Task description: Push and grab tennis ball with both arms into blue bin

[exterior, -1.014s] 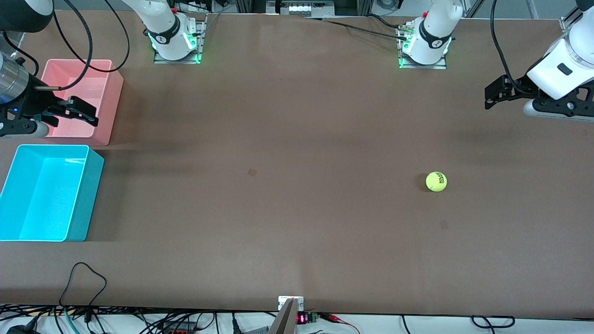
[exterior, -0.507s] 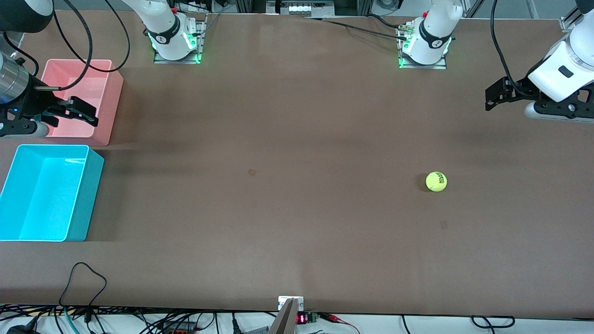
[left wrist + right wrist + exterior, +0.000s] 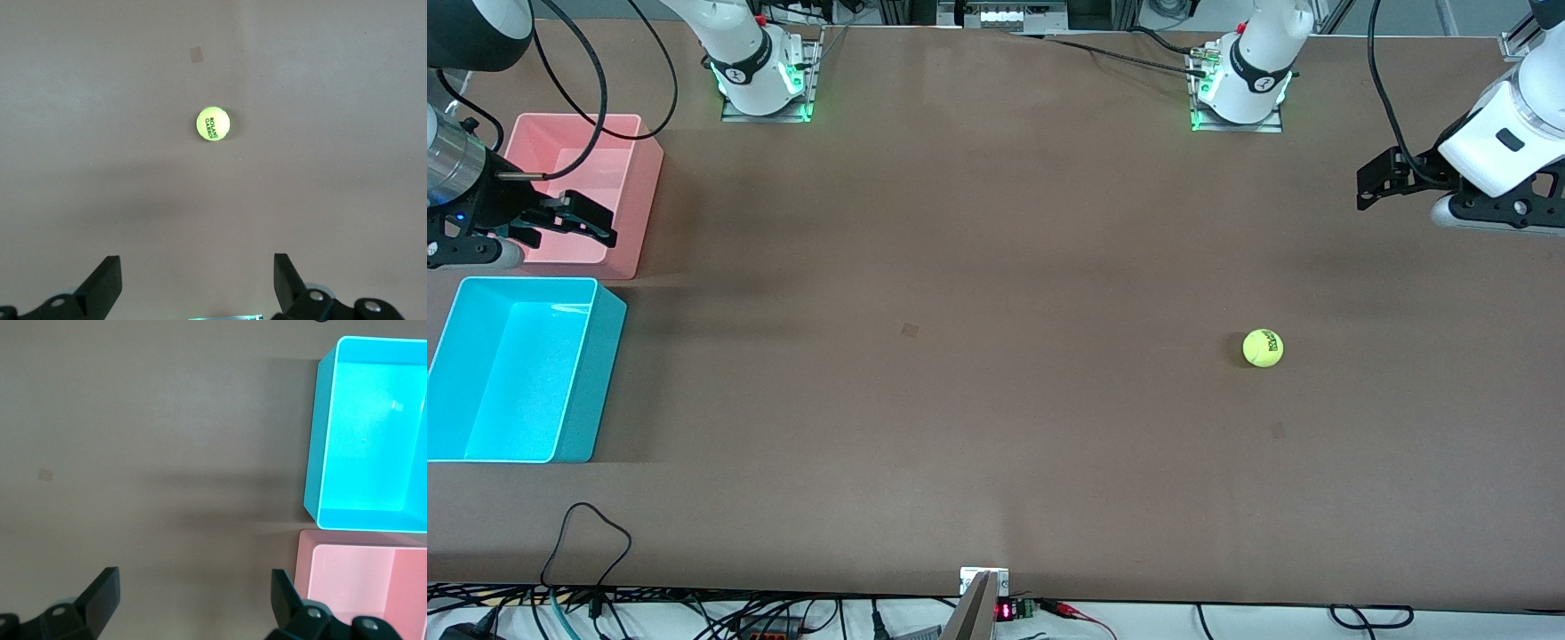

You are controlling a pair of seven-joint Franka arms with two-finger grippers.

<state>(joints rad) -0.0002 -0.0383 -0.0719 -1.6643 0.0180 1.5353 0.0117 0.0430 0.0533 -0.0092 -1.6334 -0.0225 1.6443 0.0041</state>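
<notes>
The tennis ball (image 3: 1263, 348) lies on the brown table toward the left arm's end; in the left wrist view the ball (image 3: 213, 125) shows its dark lettering. My left gripper (image 3: 1368, 187) hangs open and empty over the table edge at that end, well apart from the ball; its fingers (image 3: 107, 280) are spread wide around my left gripper's middle (image 3: 198, 280). The blue bin (image 3: 594, 373) stands empty at the right arm's end and shows in the right wrist view (image 3: 312, 460). My right gripper (image 3: 596, 222) is open and empty over the pink tub's rim, and it shows in its own view (image 3: 195, 593).
A pink tub (image 3: 645, 196) stands beside the blue bin, farther from the front camera, and also shows in the right wrist view (image 3: 347, 580). Cables (image 3: 583, 524) lie at the table's front edge. Two arm bases (image 3: 765, 80) are bolted along the table's top edge.
Both grippers have hardly moved. The tennis ball and the bins have not moved.
</notes>
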